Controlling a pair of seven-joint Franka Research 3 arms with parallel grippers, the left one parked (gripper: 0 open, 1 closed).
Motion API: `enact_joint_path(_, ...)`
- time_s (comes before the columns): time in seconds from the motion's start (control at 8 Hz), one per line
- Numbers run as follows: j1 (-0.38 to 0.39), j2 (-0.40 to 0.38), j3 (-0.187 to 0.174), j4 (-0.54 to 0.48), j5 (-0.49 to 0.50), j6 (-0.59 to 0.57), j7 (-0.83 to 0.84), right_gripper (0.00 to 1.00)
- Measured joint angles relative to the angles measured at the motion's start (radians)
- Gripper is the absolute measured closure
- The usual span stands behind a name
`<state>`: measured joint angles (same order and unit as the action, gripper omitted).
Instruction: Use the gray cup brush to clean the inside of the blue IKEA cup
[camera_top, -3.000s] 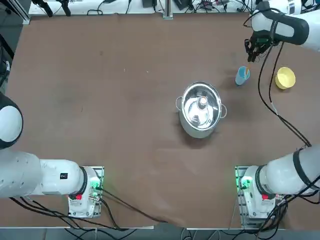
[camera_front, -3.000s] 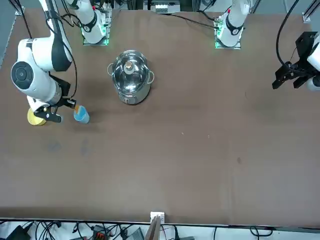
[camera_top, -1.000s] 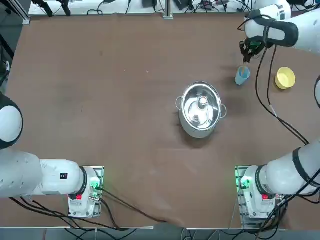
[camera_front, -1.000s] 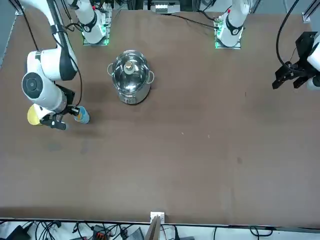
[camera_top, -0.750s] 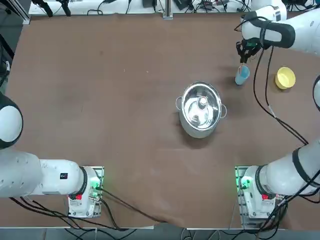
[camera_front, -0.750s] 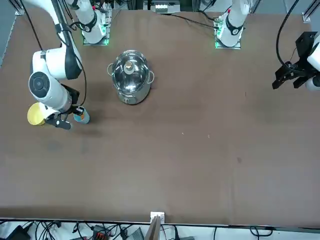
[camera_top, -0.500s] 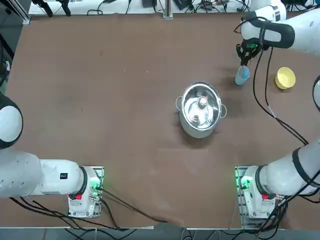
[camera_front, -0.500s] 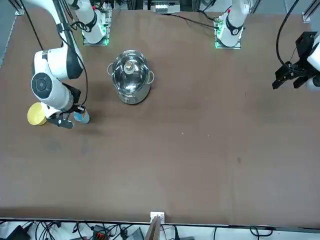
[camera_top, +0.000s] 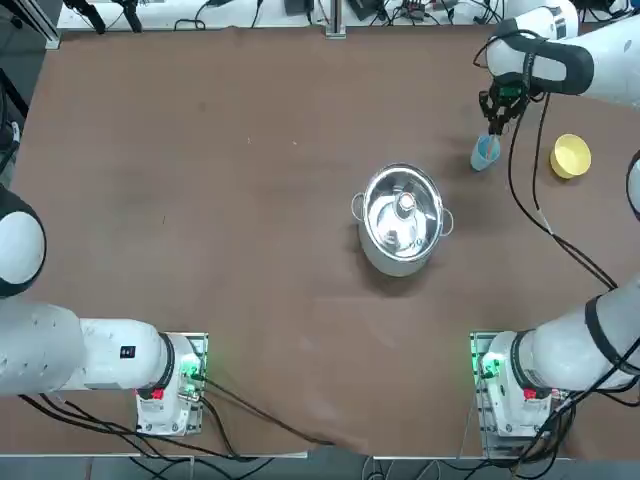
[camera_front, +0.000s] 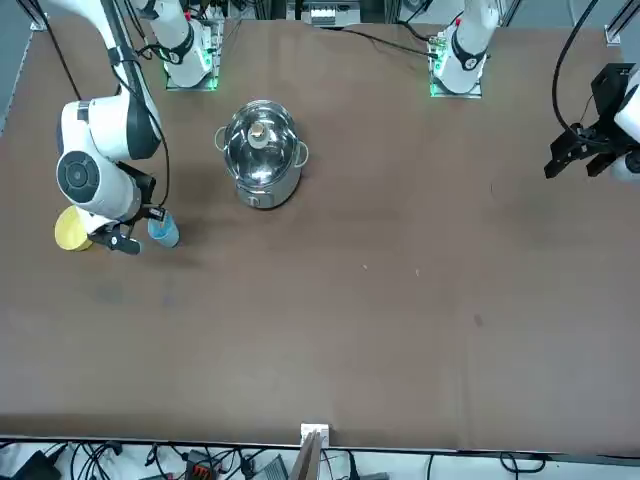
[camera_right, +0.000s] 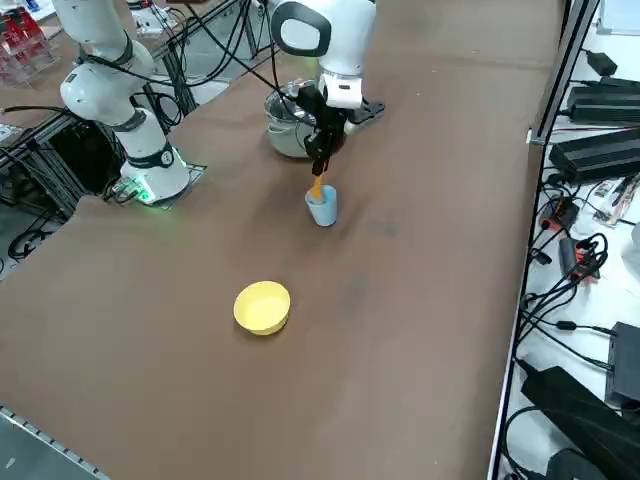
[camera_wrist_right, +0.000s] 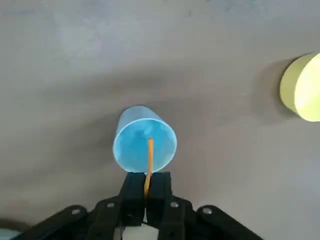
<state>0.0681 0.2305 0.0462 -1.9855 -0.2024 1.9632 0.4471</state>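
A: Jaws?
B: Right gripper (camera_wrist_right: 149, 186), over the cup's mouth. Closed on the brush (camera_wrist_right: 150, 160), one black finger each side of it.

A: How does the brush look?
B: Thin, orange. One end between the fingers, the rest sticks out past them toward the cup.

A: Where's the far end?
B: In the wrist view it lies over the cup's opening. Right side view has it going down to the cup's mouth. Tip depth, can't tell. Touching the wall or not, can't tell either.

A: The cup (camera_right: 322, 207)?
B: Light blue, on the table (camera_top: 300, 240), right below the gripper. Open end faces up toward the fingers in the wrist view.

A: Next thing out?
B: Bowl (camera_top: 570, 156). Yellow, on the table near the cup, not touching it. Top view puts it just right of the cup.

A: And the front view?
B: Bowl partly behind the right gripper there. Cup just beside the gripper, pale blue side showing.

A: Farther out?
B: Pot (camera_top: 400, 222). Steel, clear lid (camera_top: 403, 211) on, knob in the middle, loop handle on each side. Top view: left of the cup and nearer the arm bases, well apart from the bowl.

A: Arm?
B: Right arm (camera_front: 105, 120), white with dark bands, reaches out over the table. Black cable hangs along it.
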Motion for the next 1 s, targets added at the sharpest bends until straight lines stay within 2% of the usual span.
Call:
enact_joint_path(0.62, -0.023, 0.050, -0.002, 0.056, -0.031, 0.034, 0.001, 0.95)
enact_joint_path(1.0, -0.021, 0.064, 0.006, 0.089, 0.027, 0.043, 0.046, 0.95)
